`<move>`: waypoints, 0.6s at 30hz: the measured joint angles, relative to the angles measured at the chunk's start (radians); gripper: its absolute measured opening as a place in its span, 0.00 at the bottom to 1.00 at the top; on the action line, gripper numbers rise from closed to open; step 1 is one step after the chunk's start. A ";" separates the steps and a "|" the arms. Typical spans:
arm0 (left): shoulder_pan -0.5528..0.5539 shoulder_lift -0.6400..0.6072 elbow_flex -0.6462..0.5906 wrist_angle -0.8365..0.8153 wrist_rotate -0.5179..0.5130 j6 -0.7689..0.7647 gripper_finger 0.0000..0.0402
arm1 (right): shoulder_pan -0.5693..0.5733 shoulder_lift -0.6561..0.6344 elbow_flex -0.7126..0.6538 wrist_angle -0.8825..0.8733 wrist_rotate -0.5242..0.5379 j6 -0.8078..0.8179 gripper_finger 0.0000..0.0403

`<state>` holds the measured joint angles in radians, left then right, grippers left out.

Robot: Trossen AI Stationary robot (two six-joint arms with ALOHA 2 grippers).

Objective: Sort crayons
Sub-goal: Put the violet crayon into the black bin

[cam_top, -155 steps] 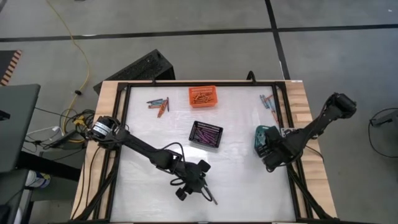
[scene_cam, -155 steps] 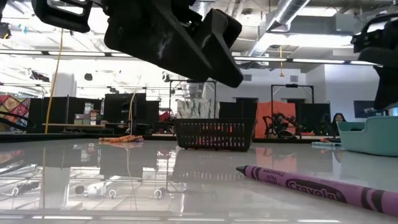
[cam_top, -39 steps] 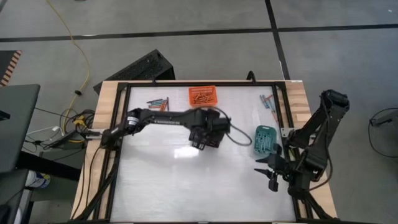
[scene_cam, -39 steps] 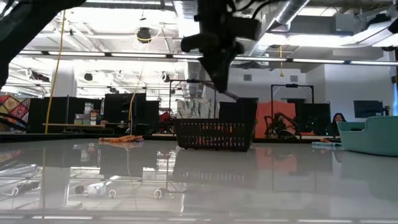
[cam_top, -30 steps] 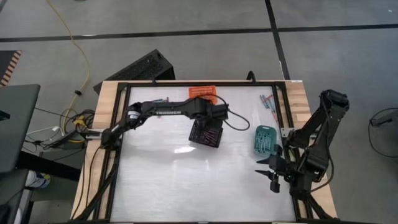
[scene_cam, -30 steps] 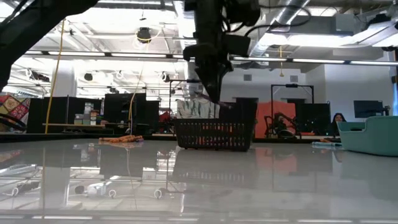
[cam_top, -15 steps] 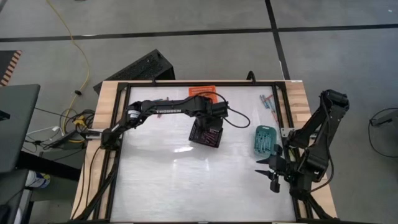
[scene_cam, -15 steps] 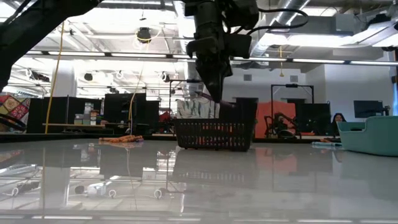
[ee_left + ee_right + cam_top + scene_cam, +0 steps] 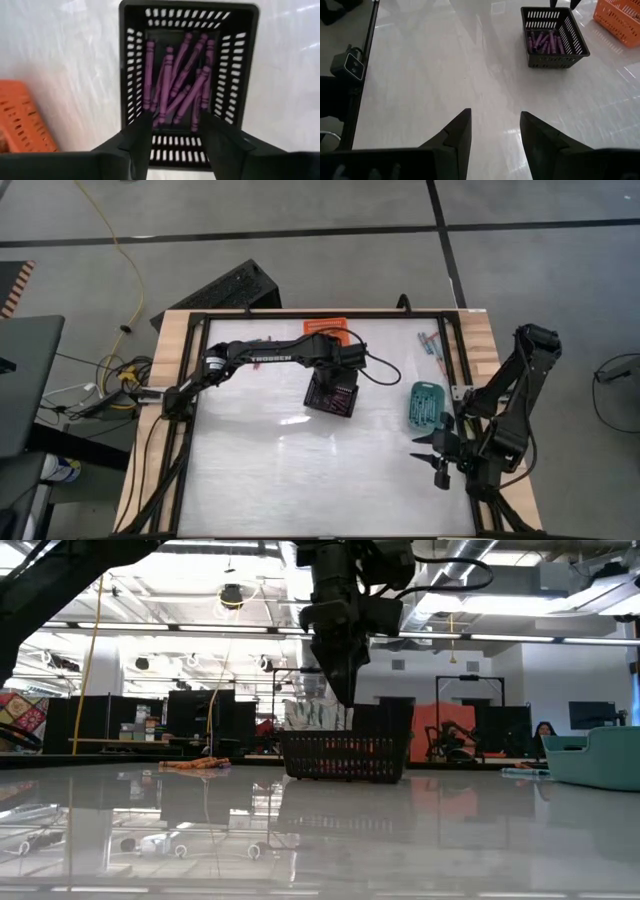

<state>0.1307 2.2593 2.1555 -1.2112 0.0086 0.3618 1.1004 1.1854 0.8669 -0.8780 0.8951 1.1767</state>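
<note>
- Left gripper (image 9: 172,132): poised directly above the black basket (image 9: 331,394); the left wrist view shows its jaws parted with nothing between them.
- Purple crayons (image 9: 177,82): a loose bundle on the black basket's floor, long axes running roughly along the basket's length, several crossing at slight angles.
- Right gripper (image 9: 492,131): jaws apart and empty, waiting over bare table (image 9: 300,480) near the right front corner, just in front of the teal basket (image 9: 424,404).
- Unsorted crayons: one small mixed group (image 9: 255,345) near the far left edge, beside the orange basket (image 9: 326,330); a second group (image 9: 433,346) near the far right edge.
- Governing relation: judged from the layout, the far-left group lies behind and to the left of the left gripper, nearer that arm. The far-right group lies well behind the right gripper, beyond the teal basket, nearer the right arm. Those sticks lie at mixed angles, so the jaws would probably need turning across the chosen stick's long axis.
- Writing: white lettering on the left arm's link, seen from above, appears to read "TROSSEN". Crayon labels are too small to read.
</note>
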 joint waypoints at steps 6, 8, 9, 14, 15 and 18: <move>-0.013 -0.053 0.000 -0.012 -0.078 0.016 0.40 | 0.000 0.000 0.000 -0.002 -0.002 -0.005 0.40; -0.018 -0.093 0.000 -0.012 -0.103 0.022 0.40 | 0.000 0.000 0.000 -0.003 -0.001 -0.007 0.40; -0.020 -0.116 0.000 -0.013 -0.112 0.021 0.40 | 0.000 0.000 0.000 -0.003 -0.001 -0.008 0.40; -0.033 -0.239 0.000 -0.031 -0.129 0.009 0.40 | 0.000 0.000 0.000 -0.003 0.008 -0.008 0.40; -0.037 -0.267 0.000 -0.042 -0.130 0.003 0.40 | 0.000 0.000 0.000 -0.002 0.016 -0.008 0.40; -0.054 -0.345 0.000 -0.084 -0.136 -0.016 0.40 | 0.000 0.000 0.000 0.000 0.027 -0.008 0.40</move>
<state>0.0767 1.9143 2.1559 -1.2955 -0.1271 0.3463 1.1000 1.1851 0.8669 -0.8781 0.9224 1.1687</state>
